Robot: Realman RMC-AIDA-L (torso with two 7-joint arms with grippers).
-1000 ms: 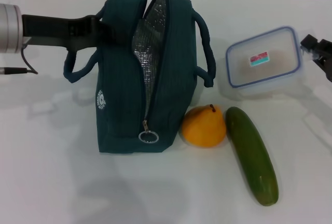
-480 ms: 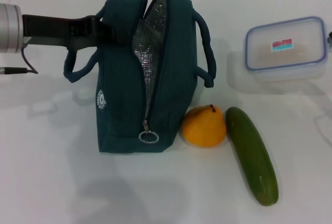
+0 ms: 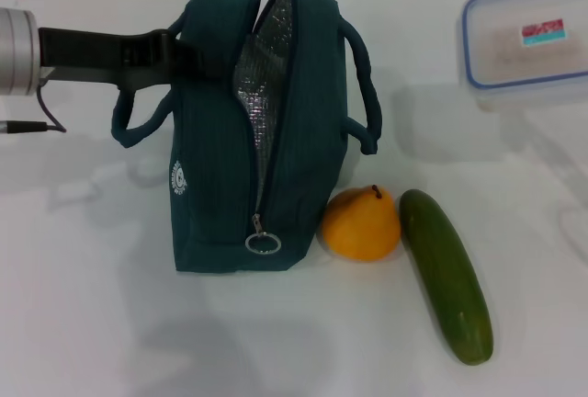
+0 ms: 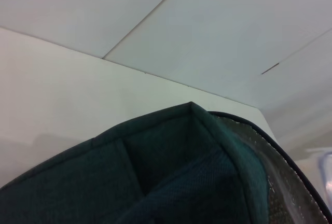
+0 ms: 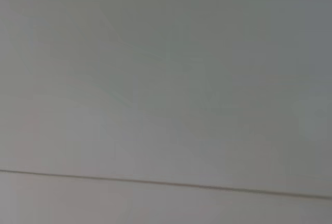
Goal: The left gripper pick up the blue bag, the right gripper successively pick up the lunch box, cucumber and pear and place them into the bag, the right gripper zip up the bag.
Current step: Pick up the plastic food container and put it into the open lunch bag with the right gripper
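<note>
Left claw (image 3: 188,52) pinched my blue bag's (image 3: 262,130) top edge, holding it upright and unzipped on the table (image 3: 92,305). Lunch box (image 3: 528,34) hung raised at far right; pear (image 3: 360,224) and cucumber (image 3: 446,273) lay beside the bag.

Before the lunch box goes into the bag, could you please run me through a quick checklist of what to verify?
1. Blue bag upright on the table: ok.
2. Bag mouth unzipped, silver lining showing: ok, though the gap looks narrow for the box.
3. Left end effector at the bag's upper left edge: ok; whether it is clamped on the fabric: cannot tell.
4. Lunch box lifted off the table, at the upper right of the head view: ok.
5. Right end effector's grip on the box: cannot tell, it is out of view.
6. Pear and cucumber lying beside the bag, outside the drop path: ok.
</note>
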